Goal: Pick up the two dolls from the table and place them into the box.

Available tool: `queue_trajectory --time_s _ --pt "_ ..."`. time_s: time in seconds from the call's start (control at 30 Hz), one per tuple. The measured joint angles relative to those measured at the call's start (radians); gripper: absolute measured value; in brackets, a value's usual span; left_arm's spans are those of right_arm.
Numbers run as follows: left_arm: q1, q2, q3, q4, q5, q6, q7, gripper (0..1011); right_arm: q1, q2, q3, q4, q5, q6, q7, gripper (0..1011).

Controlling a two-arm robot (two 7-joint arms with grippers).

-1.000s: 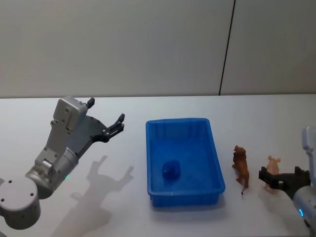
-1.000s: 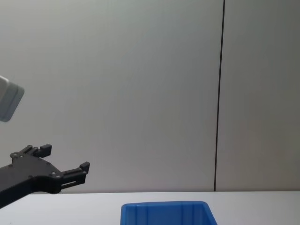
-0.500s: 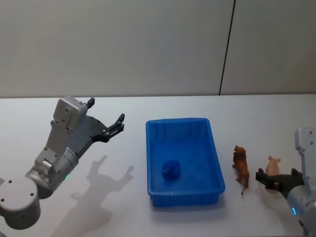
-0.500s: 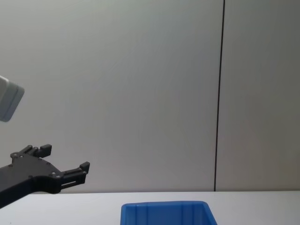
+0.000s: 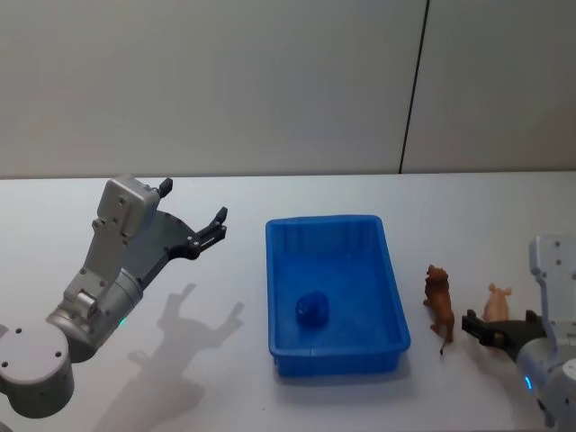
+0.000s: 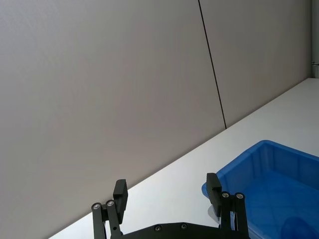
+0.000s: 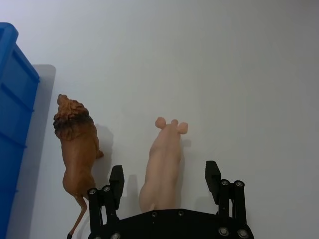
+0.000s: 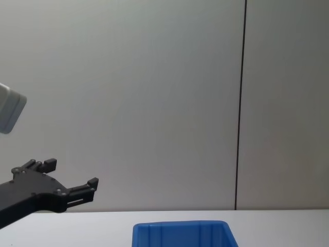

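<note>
pig (image 7: 164,154): on surface (image 5: 504,207), right of lion (image 7: 77,149); both nose away from robot, long axes parallel to box (image 5: 326,219) long side | right wrist view: gap either side of pig's rump (head view hides this) | right end effector (image 7: 165,172): wide open, straddling pig, seemingly not touching | left end effector (image 5: 192,202): open, empty, raised left of box

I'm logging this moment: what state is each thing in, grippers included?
Box: open-topped, holding one small blue thing.
Lion: on the table, right of the box.
Pig: on the table, ungripped.
Left gripper: open, raised left of the box.
Right gripper: open, jaws either side of the pig, not touching it.
</note>
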State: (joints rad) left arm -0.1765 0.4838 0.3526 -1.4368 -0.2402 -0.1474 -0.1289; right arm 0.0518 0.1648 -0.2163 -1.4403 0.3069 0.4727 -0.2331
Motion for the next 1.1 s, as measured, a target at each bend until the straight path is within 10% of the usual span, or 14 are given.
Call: queue_trajectory --time_s 0.8,1.1 --pt "0.000 0.000 0.000 0.000 0.000 0.000 0.000 1001 0.017 -0.013 0.014 0.056 -0.001 -0.025 0.023 384" --pt "0.000 0.000 0.000 0.000 0.000 0.000 0.000 1001 0.009 -0.007 0.021 0.014 -0.021 -0.044 0.020 376"
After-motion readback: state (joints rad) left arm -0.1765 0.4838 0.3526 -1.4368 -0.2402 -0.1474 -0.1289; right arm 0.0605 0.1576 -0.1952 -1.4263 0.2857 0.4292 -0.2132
